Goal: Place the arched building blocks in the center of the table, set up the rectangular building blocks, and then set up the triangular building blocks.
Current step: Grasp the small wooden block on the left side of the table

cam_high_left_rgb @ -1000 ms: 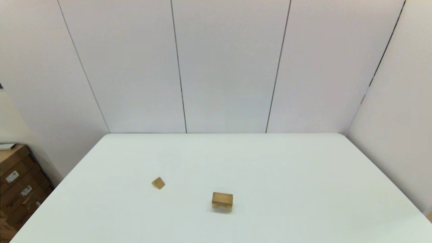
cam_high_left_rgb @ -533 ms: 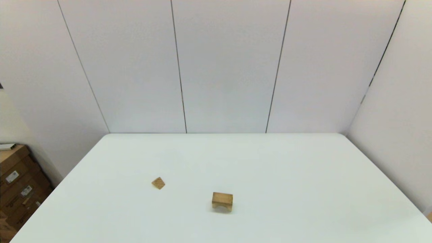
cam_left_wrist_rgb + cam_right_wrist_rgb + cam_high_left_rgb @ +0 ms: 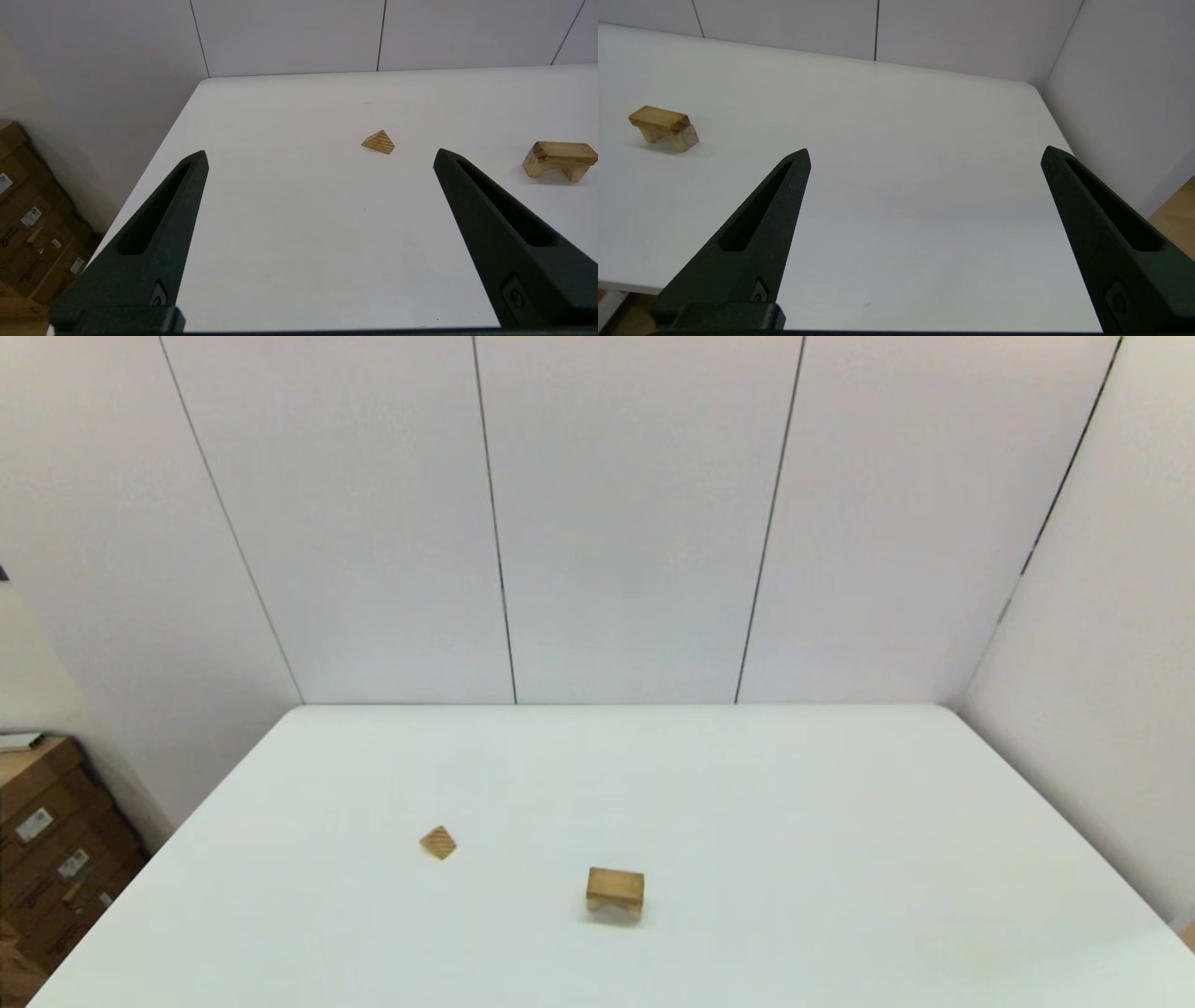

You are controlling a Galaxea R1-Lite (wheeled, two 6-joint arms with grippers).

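The arched building block [image 3: 615, 893] stands legs down near the middle front of the white table [image 3: 794, 784]; it also shows as the arched block [image 3: 558, 159] and the arched block [image 3: 663, 127]. I cannot make out the rectangular building block as a separate piece. The striped triangular building block [image 3: 438, 842], seen too as the wedge [image 3: 379, 142], lies to its left. My left gripper [image 3: 320, 153] hangs open over the near left of the table, short of the wedge. My right gripper [image 3: 927, 150] is open over the near right, well right of the arch. Both hold nothing.
Cardboard boxes [image 3: 47, 859] are stacked on the floor left of the table, seen too as boxes [image 3: 28, 224]. White wall panels close the far side and the right side [image 3: 1111, 84]. Neither arm shows in the head view.
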